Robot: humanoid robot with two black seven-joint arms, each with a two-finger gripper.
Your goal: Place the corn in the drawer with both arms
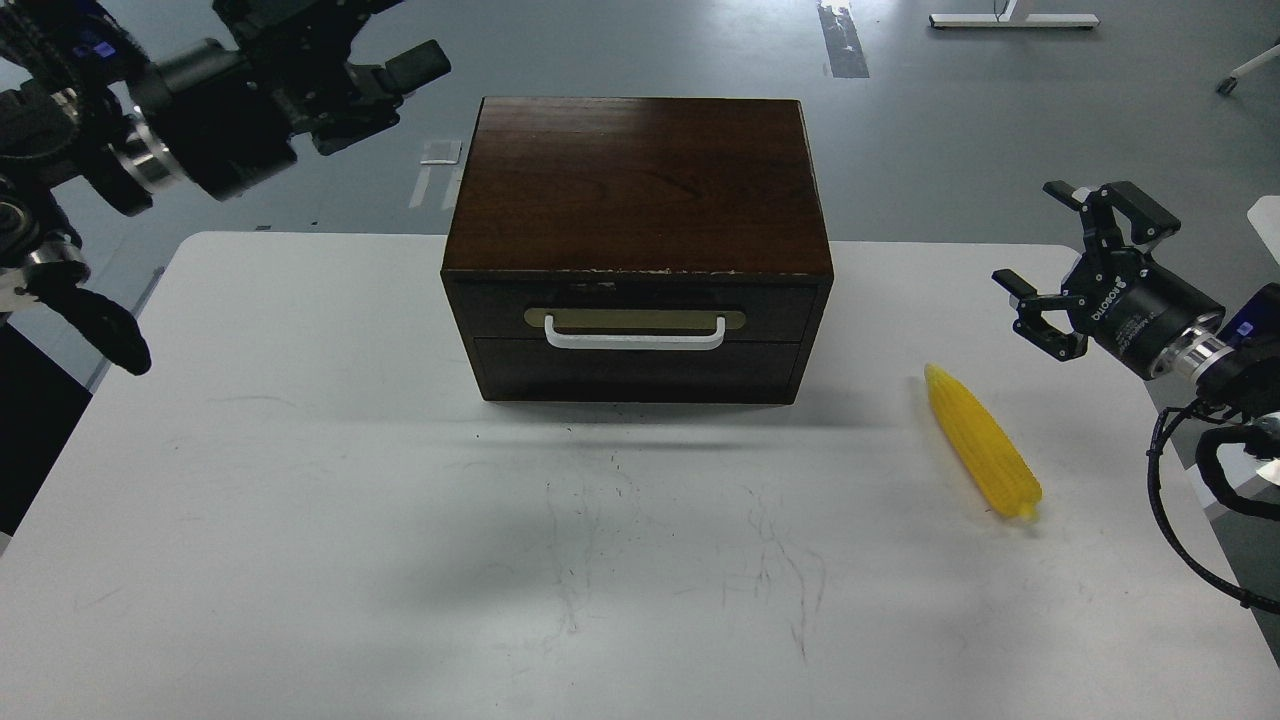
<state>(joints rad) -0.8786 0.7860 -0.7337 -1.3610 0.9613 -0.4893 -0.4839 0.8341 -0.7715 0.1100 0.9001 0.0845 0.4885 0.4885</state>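
A: On the right side of the white worktop (300, 520) lies the corn (982, 442); it rests flat, slanted, its pointed tip away from me and toward the box, its blunt end nearer me.

B: Is anything touching it?

A: Nothing; the right pincer (1075, 265) hangs above the worktop's right edge, near the corn but apart from it, its fingers (1128, 208) spread wide and holding nothing.

B: And the drawer?

A: The drawer (636, 325) is pushed in flush with the front of its dark brown wooden box (640, 185); the white bar handle (635, 335) sits on a brass-coloured plate; the box's top front edge is chipped pale in spots. The box stands at the middle rear of the worktop, well left of the corn.

B: The left arm?

A: The left pincer (385, 85) is up at the far left, beyond the worktop's rear edge, near the box's upper left corner but clear of it; it is dark against the arm, and I cannot tell whether its fingers are parted or together.

B: Anything else?

A: Faint scuff marks (680, 540) on the worktop in front of the box; grey floor (950, 120) beyond.
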